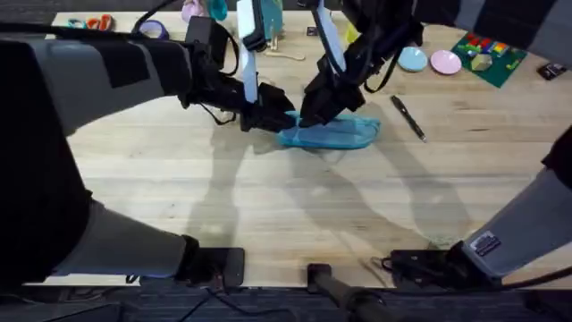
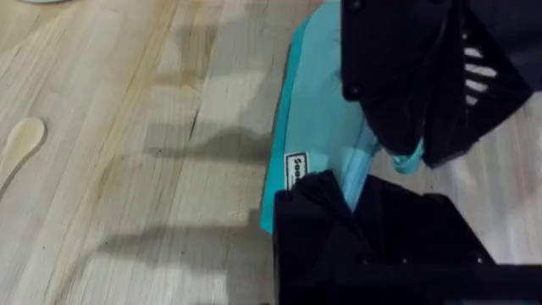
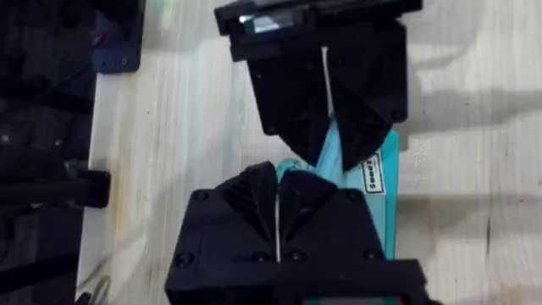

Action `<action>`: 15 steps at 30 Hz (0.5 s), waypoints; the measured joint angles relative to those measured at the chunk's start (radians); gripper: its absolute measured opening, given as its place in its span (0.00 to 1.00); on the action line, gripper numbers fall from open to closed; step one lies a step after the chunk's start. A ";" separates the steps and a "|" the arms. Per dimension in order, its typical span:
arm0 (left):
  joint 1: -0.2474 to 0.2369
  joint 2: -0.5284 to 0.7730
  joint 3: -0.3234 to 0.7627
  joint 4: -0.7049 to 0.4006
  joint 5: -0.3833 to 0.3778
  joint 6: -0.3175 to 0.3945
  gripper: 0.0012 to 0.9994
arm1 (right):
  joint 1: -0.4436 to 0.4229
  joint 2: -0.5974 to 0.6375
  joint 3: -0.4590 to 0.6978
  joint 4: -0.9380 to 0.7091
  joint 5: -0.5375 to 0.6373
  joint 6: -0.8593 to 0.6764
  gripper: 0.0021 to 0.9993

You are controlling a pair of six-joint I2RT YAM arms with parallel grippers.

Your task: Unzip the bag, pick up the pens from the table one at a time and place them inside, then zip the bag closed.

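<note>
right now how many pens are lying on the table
1. A single dark pen lies on the table, just right of the blue bag that both grippers are working at. Others may be hidden under the arms or inside the bag.

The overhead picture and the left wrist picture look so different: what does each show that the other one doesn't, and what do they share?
Only the overhead view shows a dark pen lying on the table to the right of the bag, plus the small round dishes and colourful toy blocks at the far right.

Only the left wrist view shows the small printed label on the bag's edge.

Both show the light blue bag, with the left gripper and right gripper shut on its end.
</note>
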 joint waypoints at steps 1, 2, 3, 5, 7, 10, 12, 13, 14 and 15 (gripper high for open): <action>0.000 0.000 0.000 0.000 0.000 0.000 0.04 | 0.003 0.000 0.005 -0.001 0.003 0.007 0.03; 0.000 0.000 0.000 0.000 0.000 0.000 0.04 | 0.004 0.000 0.010 -0.003 0.006 0.014 0.03; 0.000 0.000 0.000 0.000 0.000 0.000 0.04 | 0.004 0.000 0.014 -0.004 0.008 0.021 0.03; 0.000 0.000 0.000 0.000 0.000 0.000 0.04 | 0.004 0.000 0.019 -0.004 0.008 0.040 0.03; 0.000 0.000 0.000 0.002 0.000 0.000 0.04 | 0.004 0.000 0.021 -0.009 0.003 0.054 0.24; 0.000 0.000 0.000 0.008 -0.004 0.000 0.04 | 0.005 0.000 0.022 -0.020 -0.019 0.069 0.67; 0.000 0.000 0.000 0.015 -0.012 0.000 0.04 | 0.004 -0.002 0.022 -0.034 -0.034 0.071 0.95; 0.000 0.000 0.000 0.016 -0.014 0.000 0.04 | 0.003 -0.004 0.022 -0.037 -0.038 0.073 0.98; 0.000 0.000 0.000 0.016 -0.014 0.000 0.04 | 0.001 -0.007 0.022 -0.037 -0.042 0.075 0.99; 0.000 0.000 0.000 0.016 -0.014 0.000 0.04 | -0.003 -0.010 0.022 -0.038 -0.044 0.075 1.00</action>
